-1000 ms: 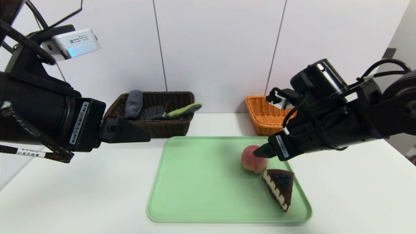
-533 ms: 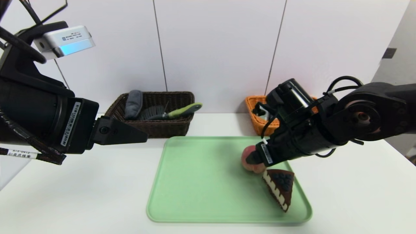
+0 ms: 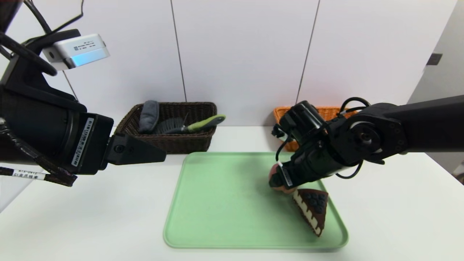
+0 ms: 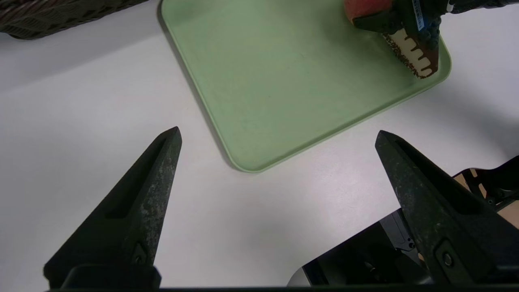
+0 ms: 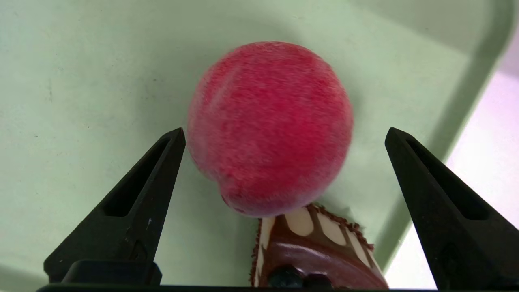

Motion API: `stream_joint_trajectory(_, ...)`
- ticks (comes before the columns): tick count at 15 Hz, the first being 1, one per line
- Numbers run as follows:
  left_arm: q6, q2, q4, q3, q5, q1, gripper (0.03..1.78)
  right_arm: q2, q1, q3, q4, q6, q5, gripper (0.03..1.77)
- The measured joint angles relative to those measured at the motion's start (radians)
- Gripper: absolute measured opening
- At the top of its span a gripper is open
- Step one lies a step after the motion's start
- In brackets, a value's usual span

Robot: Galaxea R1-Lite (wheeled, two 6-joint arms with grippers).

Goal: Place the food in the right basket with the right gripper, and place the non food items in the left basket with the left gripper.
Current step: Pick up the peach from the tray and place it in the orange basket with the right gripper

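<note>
The peach point(image 5: 269, 129) is framed between the widely parted, empty fingers of the right gripper point(image 5: 285, 129), above the green tray point(image 3: 232, 203); the left gripper point(image 4: 278, 129) is parked beside the tray.

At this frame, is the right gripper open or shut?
Open: the right gripper has its fingers spread wide on either side of the peach.

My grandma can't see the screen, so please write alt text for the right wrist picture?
A fuzzy red peach sits on a green tray between the right gripper's wide-open fingers, beside a chocolate cake slice topped with dark berries.
</note>
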Motion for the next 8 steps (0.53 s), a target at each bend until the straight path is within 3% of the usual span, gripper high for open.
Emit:
stream_joint_trajectory(3, 0.000, 0.001, -0.001, 0.009, 0.002, 0.000, 1.69, 0.027, 0.006, -0.023, -0.001, -0.001, 0.000, 1.70)
stream_joint_trajectory(6, 0.001, 0.003, -0.005, 0.011, 0.002, 0.001, 1.69, 0.047, 0.014, -0.037, -0.001, -0.002, -0.003, 1.21)
stream_joint_trajectory(8, 0.001, 0.003, -0.006, 0.011, 0.002, 0.004, 1.69, 0.050, 0.015, -0.039, -0.001, -0.002, -0.005, 1.14)
